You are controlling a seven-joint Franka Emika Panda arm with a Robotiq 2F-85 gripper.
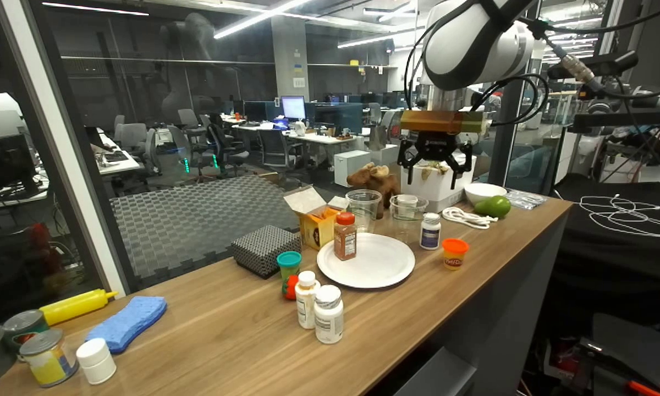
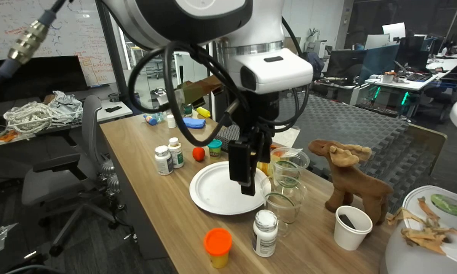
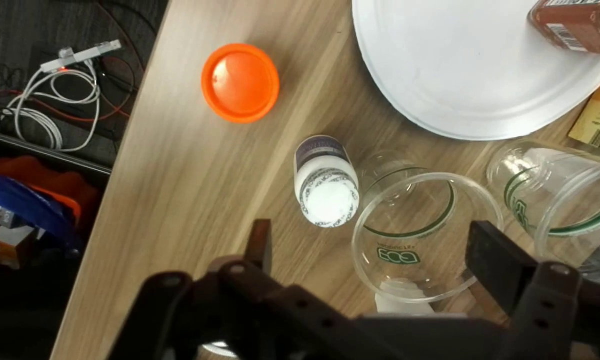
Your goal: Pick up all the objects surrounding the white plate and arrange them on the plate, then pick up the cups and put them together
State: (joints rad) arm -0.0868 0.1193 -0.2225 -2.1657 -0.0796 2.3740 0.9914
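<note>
- We see the gripper hanging in the air above the table, its fingers spread wide apart and released.
- Between those fingers, in the wrist view, we look down into a clear cup; we cannot tell from there how far below them it stands.
- Near it we see a second clear cup, also upright.
- Just beside the first cup we find a pill bottle, upright, with a white cap and a dark label; we cannot tell whether bottle and cup touch.
- Near the bottle, closer to the table's edge, we see an orange-lidded tub.
- The white plate lies flat on the table near the cups, and on it we see a red-capped jar standing upright toward one side.
- Next to that side of the plate we find an orange carton with its flaps up, and near it a grey box.
- Across the plate from the cups we see a teal-lidded tub and, just beside it, a round red thing.
- Near these, we see a white bottle and a green-labelled bottle upright, side by side.
- Past the cups, we see a toy moose standing in both exterior views.
- Well apart, at the table's end, we see a blue sponge and a yellow squeeze bottle.
</note>
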